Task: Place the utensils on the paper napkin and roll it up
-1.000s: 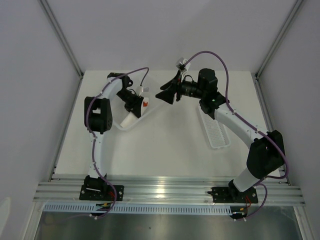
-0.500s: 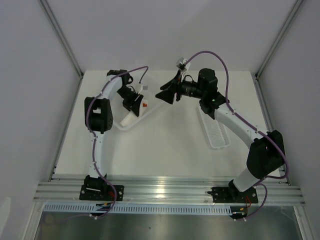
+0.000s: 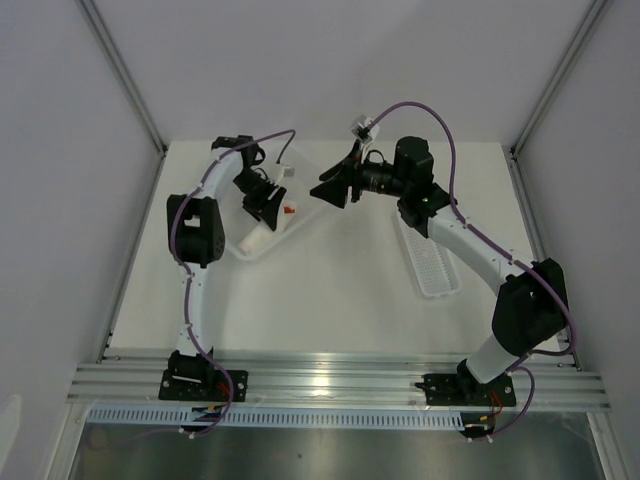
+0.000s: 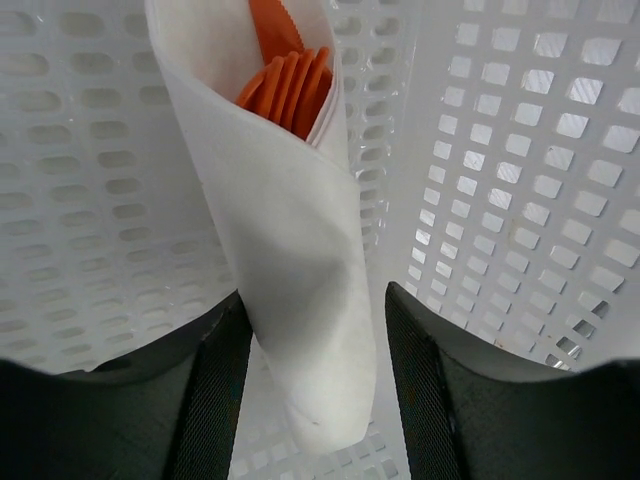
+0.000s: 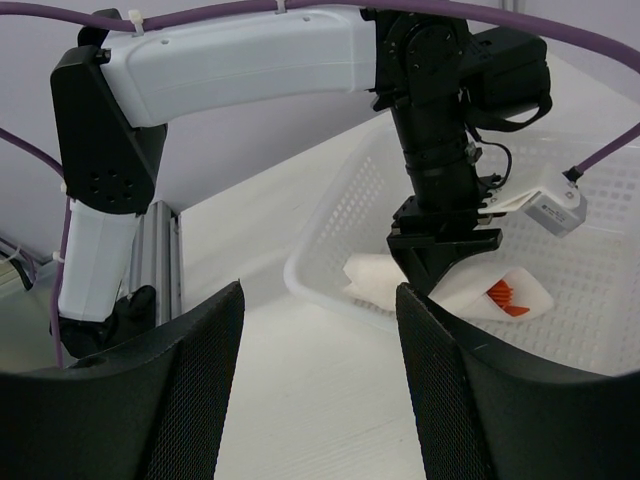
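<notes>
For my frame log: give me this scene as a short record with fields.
paper napkin: rolled, lying in the white mesh basket
utensils: orange, tips showing at the roll's open end
left gripper: fingers either side of the roll; grip unclear
right gripper: open, holding nothing
narrow white tray: on the table, right side

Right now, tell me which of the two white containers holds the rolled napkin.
The large mesh basket by the left arm; the paper napkin, rolled around the orange utensils, sits in it. The narrow tray lies apart, by the right arm.
</notes>
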Robot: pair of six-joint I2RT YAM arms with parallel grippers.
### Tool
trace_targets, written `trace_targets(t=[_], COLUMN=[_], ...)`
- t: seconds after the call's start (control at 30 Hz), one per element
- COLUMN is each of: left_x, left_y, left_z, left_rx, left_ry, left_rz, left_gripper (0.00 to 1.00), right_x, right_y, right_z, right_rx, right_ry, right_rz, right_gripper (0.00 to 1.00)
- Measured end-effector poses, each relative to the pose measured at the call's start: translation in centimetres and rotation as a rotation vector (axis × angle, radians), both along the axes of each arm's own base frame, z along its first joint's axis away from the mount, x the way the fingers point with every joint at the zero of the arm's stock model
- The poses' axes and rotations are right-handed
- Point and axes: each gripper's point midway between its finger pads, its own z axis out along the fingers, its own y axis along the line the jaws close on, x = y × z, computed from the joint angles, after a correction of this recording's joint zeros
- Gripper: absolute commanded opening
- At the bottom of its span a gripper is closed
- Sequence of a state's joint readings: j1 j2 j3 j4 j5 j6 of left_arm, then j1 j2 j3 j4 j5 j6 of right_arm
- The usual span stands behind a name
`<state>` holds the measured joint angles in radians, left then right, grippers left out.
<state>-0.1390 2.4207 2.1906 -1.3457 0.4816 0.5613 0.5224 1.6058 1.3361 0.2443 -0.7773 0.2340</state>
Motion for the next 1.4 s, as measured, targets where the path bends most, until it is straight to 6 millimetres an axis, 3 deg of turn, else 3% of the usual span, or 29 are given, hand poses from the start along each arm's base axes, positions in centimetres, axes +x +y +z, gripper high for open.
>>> trace_targets(t=[0.37,0.53,0.63,0.8,0.97,1.07,1.17,1.3,1.4], left_x=[0.8,1.2,1.3,0.4,-0.7,0.1,1.0,0.5,-1.7], left_y=[0.3,0.7,0.9,1.1,1.4,1.7,2.4,3.9,5.6], left_z=[3.6,3.7,3.7,3.4,4.1,7.1,13.3,21.5,24.3], left_rx=[-0.004,0.012,0.02,0.025,0.034,0.04,0.041,0.052,0.087], left_ry=[-0.098,-0.115,-0.119,-0.095,-0.109,-0.247,-0.472,-0.745,-0.875], left_rz=[0.0,0.006,0.011,0.018,0.054,0.107,0.17,0.264,0.344], left_gripper=[0.58,0.48,0.34,0.29,0.32,0.34,0.34,0.34,0.36], right_x=[-0.1,-0.2,-0.2,-0.3,0.2,1.0,2.6,5.4,6.9], right_y=[0.1,0.1,0.1,0.2,0.1,-0.5,-1.8,-5.6,-9.4], right_z=[0.0,0.0,0.0,0.0,-0.3,-0.9,-1.8,-3.8,-4.6], right_rx=[0.001,0.001,0.001,0.001,-0.013,-0.041,-0.086,-0.199,-0.277], right_ry=[0.002,0.002,0.002,0.002,0.01,0.031,0.056,0.081,0.088], right_rz=[0.007,0.009,0.009,0.011,-0.017,-0.068,-0.177,-0.4,-0.56], right_gripper=[0.65,0.65,0.64,0.64,0.64,0.64,0.65,0.67,0.69])
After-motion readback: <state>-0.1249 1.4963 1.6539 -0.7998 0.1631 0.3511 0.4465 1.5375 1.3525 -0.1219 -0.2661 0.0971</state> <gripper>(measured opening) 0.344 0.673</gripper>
